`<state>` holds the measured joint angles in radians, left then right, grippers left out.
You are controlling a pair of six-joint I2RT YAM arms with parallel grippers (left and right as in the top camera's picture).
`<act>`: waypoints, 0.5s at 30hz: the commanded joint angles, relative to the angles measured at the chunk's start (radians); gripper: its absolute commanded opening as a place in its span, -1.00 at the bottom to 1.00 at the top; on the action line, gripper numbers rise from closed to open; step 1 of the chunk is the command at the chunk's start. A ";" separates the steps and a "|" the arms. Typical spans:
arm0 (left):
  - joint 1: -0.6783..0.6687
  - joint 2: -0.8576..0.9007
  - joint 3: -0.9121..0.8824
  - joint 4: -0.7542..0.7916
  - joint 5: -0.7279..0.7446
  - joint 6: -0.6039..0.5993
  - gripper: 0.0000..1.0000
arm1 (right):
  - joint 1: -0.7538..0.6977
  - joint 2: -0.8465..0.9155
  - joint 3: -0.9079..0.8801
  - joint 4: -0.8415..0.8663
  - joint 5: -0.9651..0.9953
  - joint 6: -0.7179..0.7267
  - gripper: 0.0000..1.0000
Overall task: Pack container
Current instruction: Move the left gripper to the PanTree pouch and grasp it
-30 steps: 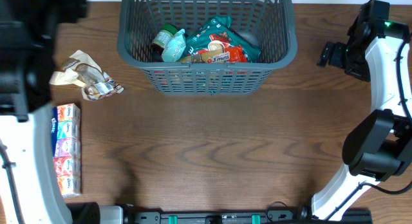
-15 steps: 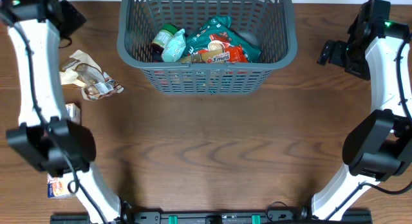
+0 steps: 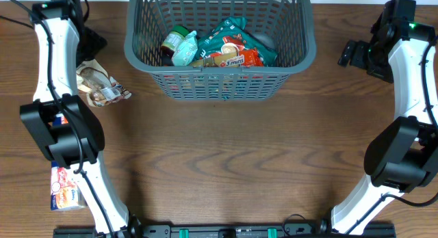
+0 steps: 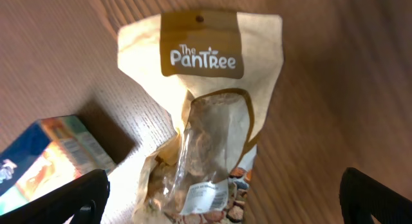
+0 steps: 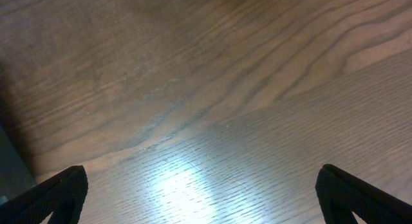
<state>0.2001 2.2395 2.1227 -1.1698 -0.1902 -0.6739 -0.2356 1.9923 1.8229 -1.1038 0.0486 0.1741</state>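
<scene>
Left gripper [image 4: 222,198] newly above pouch [image 4: 206,89], jaws wide, empty; right gripper [image 5: 203,192] likewise.

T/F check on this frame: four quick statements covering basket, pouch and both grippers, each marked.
1. The basket holds packets and a jar. True.
2. The beige pouch lies inside the basket. False: it lies on the table, left of the basket.
3. The left gripper is shut on the pouch. False: it is open, above the pouch.
4. The right gripper is open over bare table. True.
</scene>
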 commanded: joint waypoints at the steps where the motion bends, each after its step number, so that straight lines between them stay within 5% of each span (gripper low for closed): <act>1: 0.001 0.018 -0.045 0.019 -0.005 0.023 0.97 | 0.005 -0.008 -0.003 0.002 0.008 -0.012 0.99; 15: 0.003 0.018 -0.346 0.216 -0.005 0.011 0.97 | 0.005 -0.008 -0.003 -0.002 0.015 -0.012 0.99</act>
<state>0.2005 2.2459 1.8202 -0.9768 -0.1886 -0.6609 -0.2356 1.9923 1.8229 -1.1030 0.0528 0.1741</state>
